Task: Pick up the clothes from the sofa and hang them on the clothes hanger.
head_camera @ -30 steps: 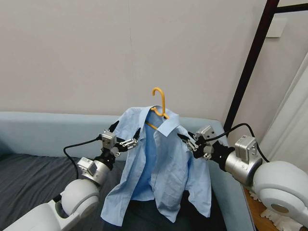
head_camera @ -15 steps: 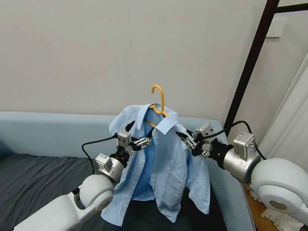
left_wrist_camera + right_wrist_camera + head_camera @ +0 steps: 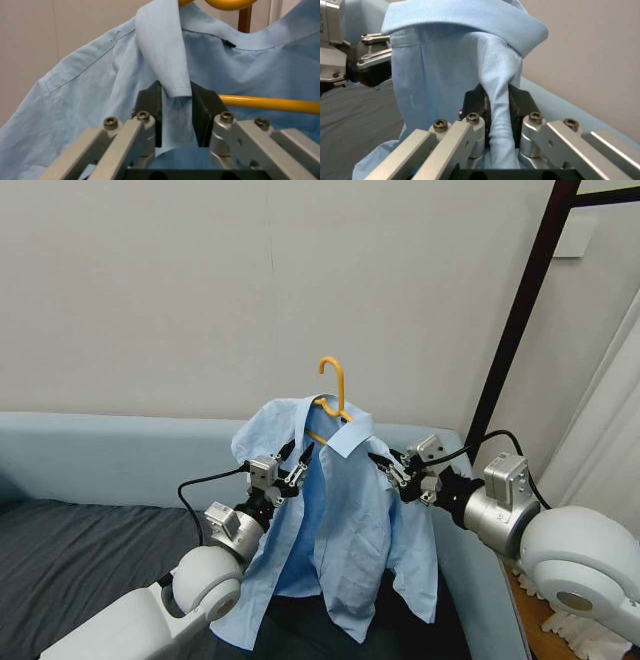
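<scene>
Already clear of the sofa (image 3: pixel 100 445), the blue shirt (image 3: pixel 350 520) on its yellow hanger (image 3: pixel 335 385) hangs between left jaws and right jaws, the right clamped on the shirt, the left still closing on a front edge. Carrying stage, likely; next the hook above them must reach the rack post (image 3: pixel 520 320) beyond the right jaws.

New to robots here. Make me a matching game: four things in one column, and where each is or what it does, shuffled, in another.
1. yellow plastic hanger
2. left gripper
3. right gripper
4. dark upright pole

A. stands by the wall, at the robot's right
B. shut on the right front of the light blue shirt
C. hook pokes up above the shirt
D. still closing on the shirt's left front edge

Pairs: 1-C, 2-D, 3-B, 4-A
</scene>
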Controlling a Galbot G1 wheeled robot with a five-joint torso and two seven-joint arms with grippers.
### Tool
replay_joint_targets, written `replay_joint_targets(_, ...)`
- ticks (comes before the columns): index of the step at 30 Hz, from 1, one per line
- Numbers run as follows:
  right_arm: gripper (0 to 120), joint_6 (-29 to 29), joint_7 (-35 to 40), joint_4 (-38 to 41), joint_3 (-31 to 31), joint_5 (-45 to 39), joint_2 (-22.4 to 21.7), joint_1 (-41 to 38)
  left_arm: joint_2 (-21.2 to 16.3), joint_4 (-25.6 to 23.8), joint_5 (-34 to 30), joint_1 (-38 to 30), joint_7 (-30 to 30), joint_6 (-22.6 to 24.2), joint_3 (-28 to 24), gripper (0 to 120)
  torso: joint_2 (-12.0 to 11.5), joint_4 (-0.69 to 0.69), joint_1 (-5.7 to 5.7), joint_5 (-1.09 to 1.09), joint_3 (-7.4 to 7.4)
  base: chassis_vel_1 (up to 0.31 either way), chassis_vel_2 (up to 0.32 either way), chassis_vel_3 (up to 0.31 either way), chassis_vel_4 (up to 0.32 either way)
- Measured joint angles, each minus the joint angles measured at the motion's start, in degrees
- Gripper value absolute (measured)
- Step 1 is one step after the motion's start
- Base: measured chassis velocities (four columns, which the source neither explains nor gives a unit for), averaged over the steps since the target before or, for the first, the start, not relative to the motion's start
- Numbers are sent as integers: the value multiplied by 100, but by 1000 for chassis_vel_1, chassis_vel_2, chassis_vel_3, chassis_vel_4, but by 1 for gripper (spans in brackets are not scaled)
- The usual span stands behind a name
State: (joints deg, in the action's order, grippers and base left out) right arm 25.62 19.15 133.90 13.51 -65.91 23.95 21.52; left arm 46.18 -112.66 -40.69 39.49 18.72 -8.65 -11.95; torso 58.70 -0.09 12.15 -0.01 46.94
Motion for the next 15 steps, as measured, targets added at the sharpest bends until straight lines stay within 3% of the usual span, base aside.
replay_joint_targets(5, 7, 0, -10, 2, 12, 62, -15, 8, -10, -60, -37, -67, 2, -2, -34, 1, 0, 0, 0, 0, 0, 0, 0, 0, 0)
replay_joint_targets(15, 7, -10, -31, -126, 100, 171, 29, -63, -193, -444, -247, -164, 66, 120, -3, 0, 0, -1, 0, 0, 0, 0, 0, 0, 0)
